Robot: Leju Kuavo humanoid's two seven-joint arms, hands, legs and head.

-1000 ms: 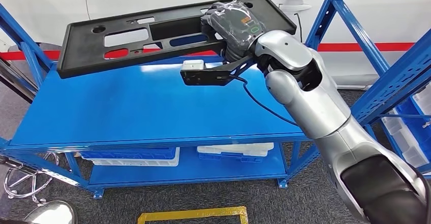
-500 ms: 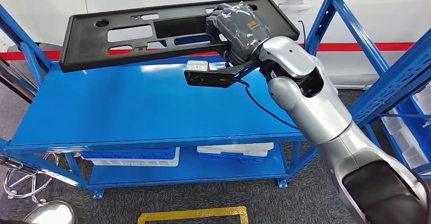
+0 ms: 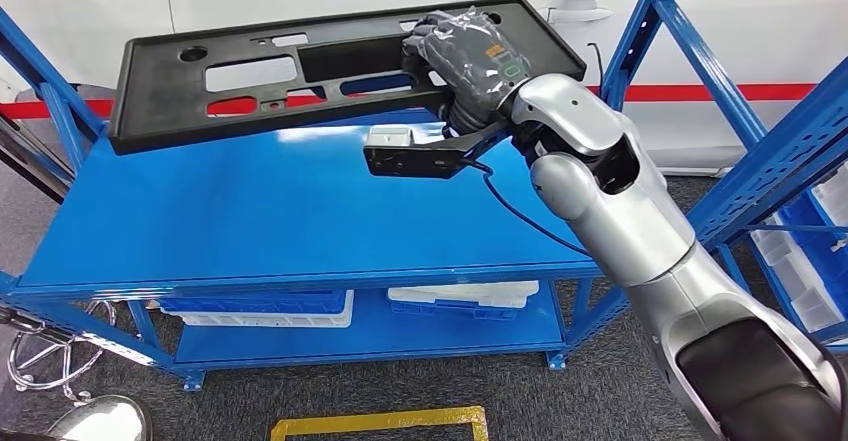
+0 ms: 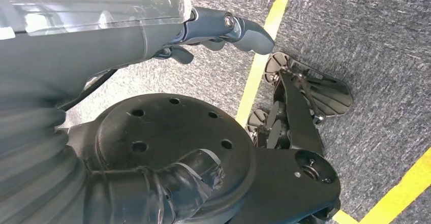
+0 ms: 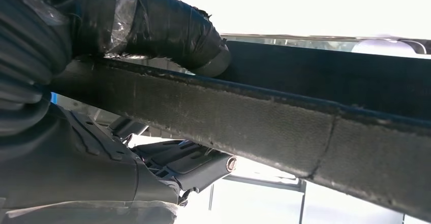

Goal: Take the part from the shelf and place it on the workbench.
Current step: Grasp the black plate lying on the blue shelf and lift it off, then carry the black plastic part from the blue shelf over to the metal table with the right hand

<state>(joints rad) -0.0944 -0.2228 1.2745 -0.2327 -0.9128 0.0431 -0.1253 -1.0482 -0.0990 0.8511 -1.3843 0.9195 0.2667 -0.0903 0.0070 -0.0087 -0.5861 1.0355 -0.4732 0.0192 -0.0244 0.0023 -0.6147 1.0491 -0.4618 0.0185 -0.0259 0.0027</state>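
Gripping the long, flat black slotted part (image 3: 300, 71), right hand (image 3: 465, 51).

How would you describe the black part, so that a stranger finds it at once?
Look at the blue shelf in the head view. Above its top level, the right hand grips a long flat black panel near one end. Its several cut-out holes set it apart from the white and blue bins on the lower level.
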